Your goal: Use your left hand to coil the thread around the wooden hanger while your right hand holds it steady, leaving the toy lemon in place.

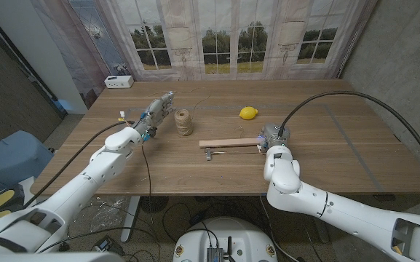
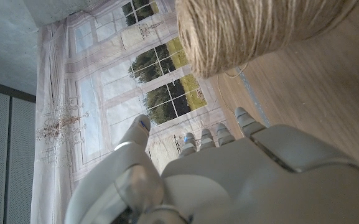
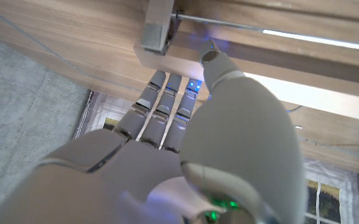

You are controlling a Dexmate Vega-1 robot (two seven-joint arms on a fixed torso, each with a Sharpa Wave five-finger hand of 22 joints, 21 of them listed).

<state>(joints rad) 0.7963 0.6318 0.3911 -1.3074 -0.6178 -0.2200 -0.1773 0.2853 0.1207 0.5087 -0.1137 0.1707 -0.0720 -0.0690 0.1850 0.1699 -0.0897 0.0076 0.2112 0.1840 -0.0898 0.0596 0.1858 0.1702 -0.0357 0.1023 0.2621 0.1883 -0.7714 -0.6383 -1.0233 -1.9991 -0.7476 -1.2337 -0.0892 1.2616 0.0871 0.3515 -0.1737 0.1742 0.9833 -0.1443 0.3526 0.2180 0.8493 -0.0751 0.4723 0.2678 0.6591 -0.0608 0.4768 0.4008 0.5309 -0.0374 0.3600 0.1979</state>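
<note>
At a wooden table, the robot's left hand hovers just left of an upright spool of thread, fingers spread and holding nothing; the wrist view shows the spool close beyond its fingertips. Right of the spool lies the wooden hanger, flat on the table. A toy lemon sits behind it, apart. The right hand grips the hanger's right end, fingers wrapped around the bar.

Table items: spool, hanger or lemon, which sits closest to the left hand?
The twine spool, standing upright just beside the left hand; the wooden hanger and toy lemon lie farther toward the right.
</note>
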